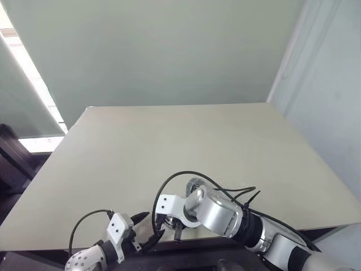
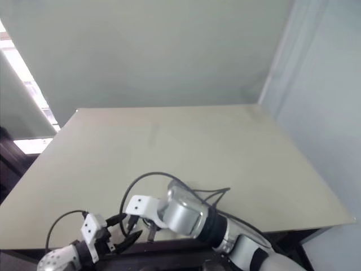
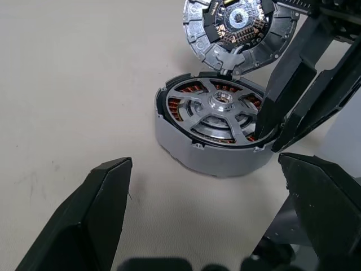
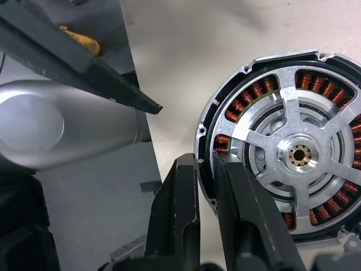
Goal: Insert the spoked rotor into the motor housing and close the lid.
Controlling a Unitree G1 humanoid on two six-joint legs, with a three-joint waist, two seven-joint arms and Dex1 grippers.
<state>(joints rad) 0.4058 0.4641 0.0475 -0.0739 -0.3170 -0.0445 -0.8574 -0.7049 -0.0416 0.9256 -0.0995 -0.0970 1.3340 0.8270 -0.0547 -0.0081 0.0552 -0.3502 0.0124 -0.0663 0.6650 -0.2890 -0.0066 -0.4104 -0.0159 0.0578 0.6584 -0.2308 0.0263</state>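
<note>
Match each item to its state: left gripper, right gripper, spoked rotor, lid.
Column 1:
1. left gripper
2. right gripper
3. spoked rotor
4. lid

Column 2:
A. seated inside the motor housing
B. fingers wide open, holding nothing
C. off the housing, right beside it
D. fingers pinching the housing's rim

Pairs: 1-B, 2-D, 3-A, 4-C

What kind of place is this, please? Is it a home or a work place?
Probably a plain test room or workshop, not a home: a bare beige table stands against blank pale walls, and the only things on it are a motor housing and a loose lid.
</note>
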